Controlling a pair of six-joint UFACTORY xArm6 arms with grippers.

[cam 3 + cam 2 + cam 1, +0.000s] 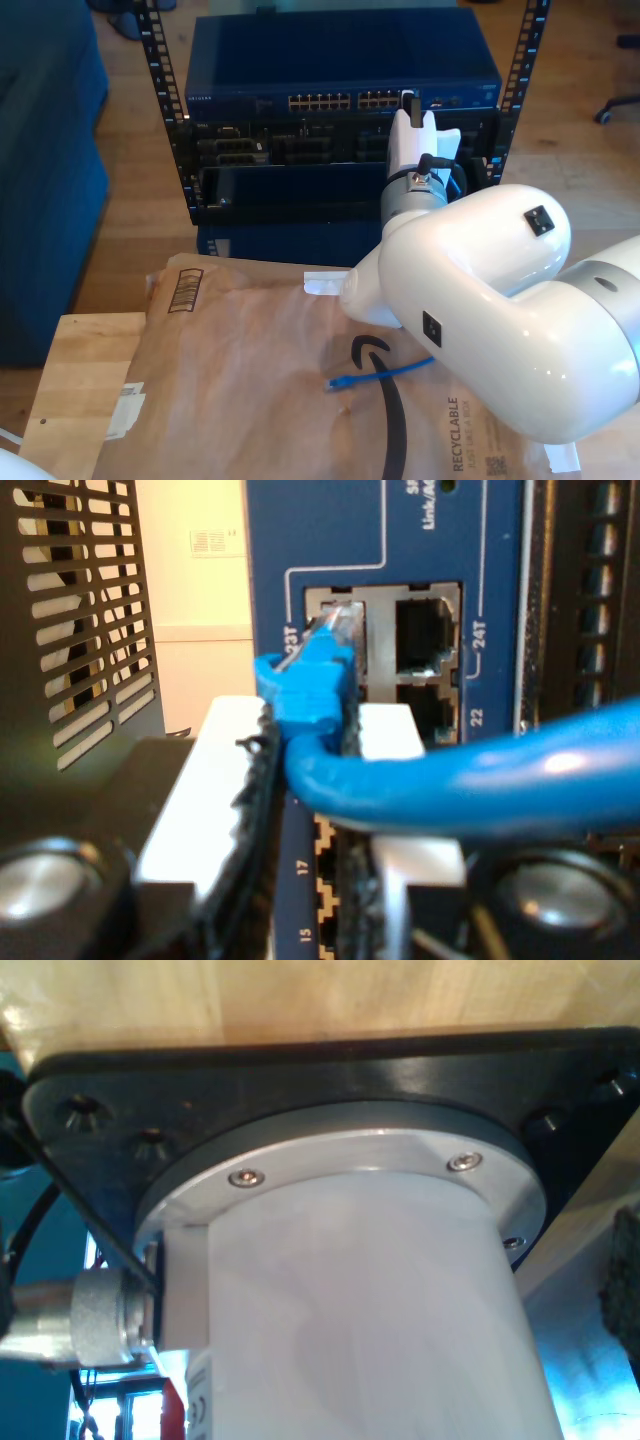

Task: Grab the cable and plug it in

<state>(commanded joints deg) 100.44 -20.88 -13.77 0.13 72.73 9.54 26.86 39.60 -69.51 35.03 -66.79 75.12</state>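
You see my second gripper [305, 780] pinching the cable [480, 780] just behind its plug [315, 670], whose clear tip sits at the mouth of a port [340, 630] on the blue switch [340, 60]. The cable's other end [335, 384] lies on brown paper [250, 380]. My first gripper faces an arm base [360, 1290] and is open.

The cable [470, 780] is bright blue, its plug [335, 630] clear with a blue tint. The network switch [340, 60] is dark navy with white port numbers, in a black rack [170, 120]. My second end effector [305, 780] has white fingers [205, 800] edged in black. Brown cardboard [250, 390] bears a black arrow and barcode print. The mounting plate [300, 1090] is black against pale wood [250, 1000].
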